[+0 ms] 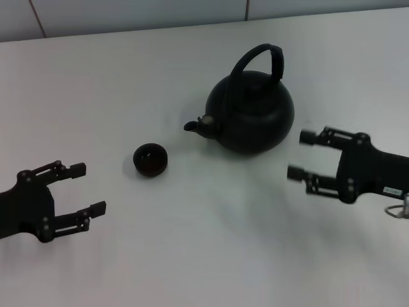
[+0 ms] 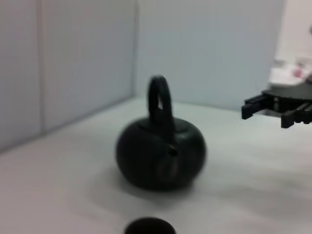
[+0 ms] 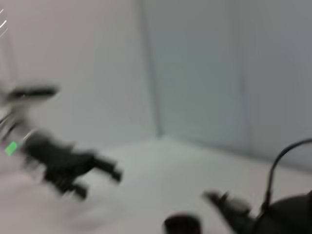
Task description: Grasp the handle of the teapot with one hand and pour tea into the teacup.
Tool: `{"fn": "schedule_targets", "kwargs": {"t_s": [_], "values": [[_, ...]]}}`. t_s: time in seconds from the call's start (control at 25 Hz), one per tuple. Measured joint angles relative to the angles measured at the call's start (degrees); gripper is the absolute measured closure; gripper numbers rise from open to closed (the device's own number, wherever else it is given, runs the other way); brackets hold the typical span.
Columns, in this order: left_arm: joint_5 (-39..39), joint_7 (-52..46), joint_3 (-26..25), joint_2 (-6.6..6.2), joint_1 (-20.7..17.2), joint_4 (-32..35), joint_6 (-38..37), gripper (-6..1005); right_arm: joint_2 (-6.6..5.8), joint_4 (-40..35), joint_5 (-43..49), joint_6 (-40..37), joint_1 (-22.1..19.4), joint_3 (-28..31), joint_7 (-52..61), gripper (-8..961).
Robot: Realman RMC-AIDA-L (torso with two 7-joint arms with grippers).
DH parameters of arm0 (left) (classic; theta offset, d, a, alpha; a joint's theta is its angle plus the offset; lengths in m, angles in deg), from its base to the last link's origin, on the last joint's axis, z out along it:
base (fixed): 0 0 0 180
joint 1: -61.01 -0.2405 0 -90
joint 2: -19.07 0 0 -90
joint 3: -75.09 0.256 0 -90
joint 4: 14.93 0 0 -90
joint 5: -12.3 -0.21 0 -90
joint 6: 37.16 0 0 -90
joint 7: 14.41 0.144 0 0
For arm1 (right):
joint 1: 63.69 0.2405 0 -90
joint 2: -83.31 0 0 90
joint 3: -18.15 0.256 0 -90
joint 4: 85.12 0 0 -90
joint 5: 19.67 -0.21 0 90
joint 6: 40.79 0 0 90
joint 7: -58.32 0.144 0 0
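Teapot (image 1: 252, 115) stands upright on the white tabletop (image 1: 204, 256), centre-right in head view, bail handle (image 1: 259, 57) up, spout (image 1: 195, 126) pointing toward 9 o'clock. Teacup (image 1: 150, 159) sits upright just off the spout tip, at about 8 o'clock of the pot, apart from it. Cup contents can't be told, inside reads dark.

Right pincer (image 1: 305, 155) hovers at 4 o'clock of the teapot, near the body but not touching, fingers spread, holding nothing. Left pincer (image 1: 83, 188) sits at 8 o'clock of the teacup, well apart, fingers spread too, empty. The left wrist view shows the pot and handle square on, with the right pincer (image 2: 253, 109) off beside it.

Progress: the handle is in no grip and the pot is level on the tabletop. That fits either the approach before a pour or the pot set back down after one, and the pictures don't settle which.
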Motion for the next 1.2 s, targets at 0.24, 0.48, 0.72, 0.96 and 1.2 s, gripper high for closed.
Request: {"fn": "schedule_targets", "kwargs": {"t_s": [0.24, 0.48, 0.72, 0.96, 1.2], "values": [[-6.94, -7.57, -0.01, -2.36, 4.51, 0.79, -2.19, 192, -0.1, -10.05, 9.3, -2.42, 1.97, -0.31, 8.26, 234], [-11.87, -12.86, -0.47, -2.98, 6.91, 5.28, -2.89, 191, -0.09, -13.54, 13.6, -2.44, 4.49, 0.04, 10.85, 234], [-12.01, -13.86, -0.54, -3.11, 7.12, 6.62, -3.2, 191, -0.21, -14.11, 14.33, -1.82, 5.1, 0.11, 10.91, 235], [-11.91, -13.9, -0.79, -3.06, 6.97, 6.7, -3.16, 191, -0.24, -14.22, 14.42, -1.13, 5.42, 0.0, 10.91, 235], [-11.87, -13.94, -1.53, -2.96, 6.71, 6.79, -3.38, 192, -0.24, -13.94, 14.48, -0.54, 5.91, -0.09, 10.8, 234]]}}
